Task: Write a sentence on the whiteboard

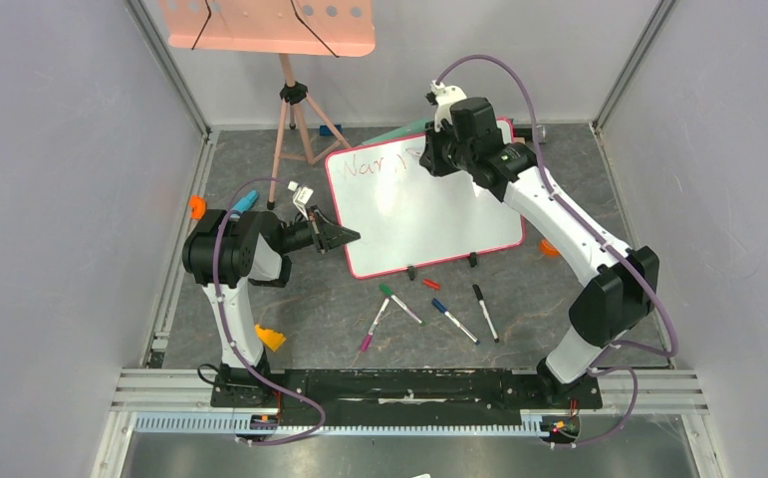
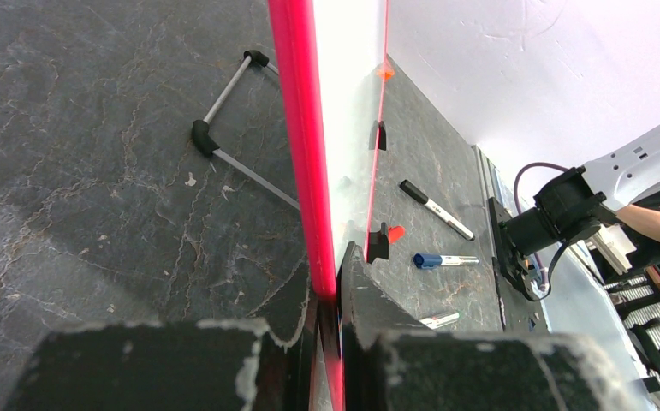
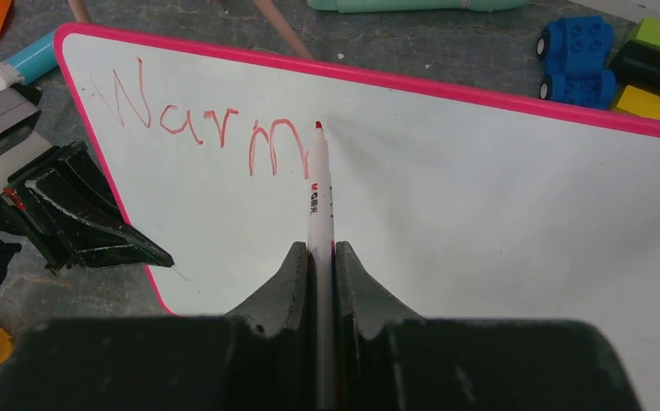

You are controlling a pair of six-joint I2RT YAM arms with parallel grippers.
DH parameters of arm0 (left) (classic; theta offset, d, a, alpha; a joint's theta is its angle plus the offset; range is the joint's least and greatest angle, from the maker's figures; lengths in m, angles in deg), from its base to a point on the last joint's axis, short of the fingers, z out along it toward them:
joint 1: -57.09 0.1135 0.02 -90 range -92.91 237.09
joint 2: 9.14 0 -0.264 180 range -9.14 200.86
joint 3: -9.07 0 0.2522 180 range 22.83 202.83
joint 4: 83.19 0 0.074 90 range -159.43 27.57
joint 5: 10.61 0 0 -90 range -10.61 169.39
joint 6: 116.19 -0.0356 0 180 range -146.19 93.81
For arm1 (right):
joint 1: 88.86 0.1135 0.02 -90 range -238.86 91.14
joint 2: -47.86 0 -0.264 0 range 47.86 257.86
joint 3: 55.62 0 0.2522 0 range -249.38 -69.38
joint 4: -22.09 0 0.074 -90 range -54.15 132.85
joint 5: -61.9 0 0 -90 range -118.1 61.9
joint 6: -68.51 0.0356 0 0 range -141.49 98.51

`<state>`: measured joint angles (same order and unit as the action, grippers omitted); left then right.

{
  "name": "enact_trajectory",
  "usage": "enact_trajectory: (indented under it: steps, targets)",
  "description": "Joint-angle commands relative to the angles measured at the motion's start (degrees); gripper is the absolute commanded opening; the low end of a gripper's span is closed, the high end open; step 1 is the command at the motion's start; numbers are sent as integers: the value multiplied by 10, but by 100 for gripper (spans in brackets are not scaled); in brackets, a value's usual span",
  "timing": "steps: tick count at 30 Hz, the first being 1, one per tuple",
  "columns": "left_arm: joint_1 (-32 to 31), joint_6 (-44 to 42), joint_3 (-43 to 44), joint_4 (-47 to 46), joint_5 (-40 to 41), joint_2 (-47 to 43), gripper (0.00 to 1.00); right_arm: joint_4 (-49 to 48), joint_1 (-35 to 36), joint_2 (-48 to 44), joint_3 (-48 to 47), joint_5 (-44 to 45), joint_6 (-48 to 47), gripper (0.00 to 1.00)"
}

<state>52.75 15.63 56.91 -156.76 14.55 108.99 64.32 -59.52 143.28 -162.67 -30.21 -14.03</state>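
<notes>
The whiteboard (image 1: pixel 429 214) stands propped on the dark table, white with a pink-red rim (image 2: pixel 296 128). Of the sentence, only thin red letters reading roughly "Narm" (image 3: pixel 206 128) show, along its top left (image 1: pixel 375 161). My left gripper (image 1: pixel 355 236) is shut on the board's left edge, one finger on each face (image 2: pixel 339 282). My right gripper (image 3: pixel 320 250) is shut on a white marker with a red tip (image 3: pixel 319 188). The tip rests at the board just right of the last letter. In the top view this gripper (image 1: pixel 427 154) hangs over the board's upper middle.
Several loose markers (image 1: pixel 454 321) and a red cap (image 1: pixel 430 284) lie in front of the board. A salmon perforated tray (image 1: pixel 270 25) on a tripod stands behind at the left. Toy blocks (image 3: pixel 576 47) sit behind the board. Small orange pieces (image 1: pixel 271 338) lie near the left arm.
</notes>
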Motion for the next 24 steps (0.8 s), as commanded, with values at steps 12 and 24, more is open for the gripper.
enact_trajectory:
  steps: [12, 24]
  targets:
    - [1, -164, -13, -19, 35, 25, 9, 5, -9, 6, -16, 5, -4, 0]
    - [1, -164, -13, -19, 36, 26, 9, 37, -9, 44, -39, 24, -4, 0]
